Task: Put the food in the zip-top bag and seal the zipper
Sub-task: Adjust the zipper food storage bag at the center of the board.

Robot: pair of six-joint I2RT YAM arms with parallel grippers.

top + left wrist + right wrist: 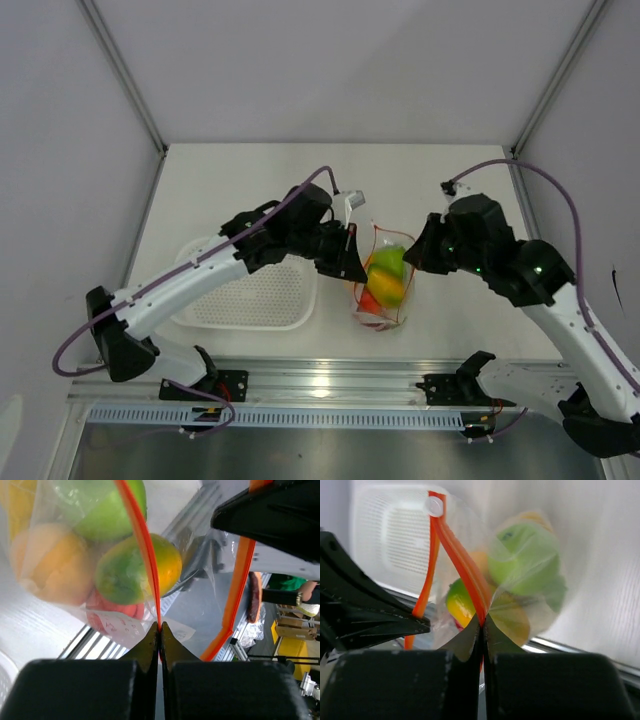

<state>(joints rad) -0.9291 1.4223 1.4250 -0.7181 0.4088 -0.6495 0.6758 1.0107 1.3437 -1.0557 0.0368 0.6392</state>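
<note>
The clear zip-top bag (pixel 383 290) hangs between my two grippers near the table's front middle, with its mouth spread. Inside it show green (pixel 388 262), yellow-orange (pixel 387 287) and red (pixel 368 301) toy fruits. My left gripper (pixel 352 255) is shut on the red-orange zipper strip (pixel 148 555) at the bag's left side. My right gripper (pixel 412 256) is shut on the zipper strip (pixel 465 565) at the right side. The left wrist view shows a green fruit (pixel 107 507), a green-orange fruit (pixel 135 570), a pale orange one (pixel 50 565) and a red one (pixel 112 612) in the bag (pixel 40 540). The right wrist view shows the bag (pixel 540 605) with a green fruit (pixel 527 560).
A white slotted basket (pixel 258 292) lies on the table left of the bag, under my left arm; it also shows in the right wrist view (pixel 390 535). A metal rail (pixel 320 382) runs along the table's front edge. White walls enclose the table.
</note>
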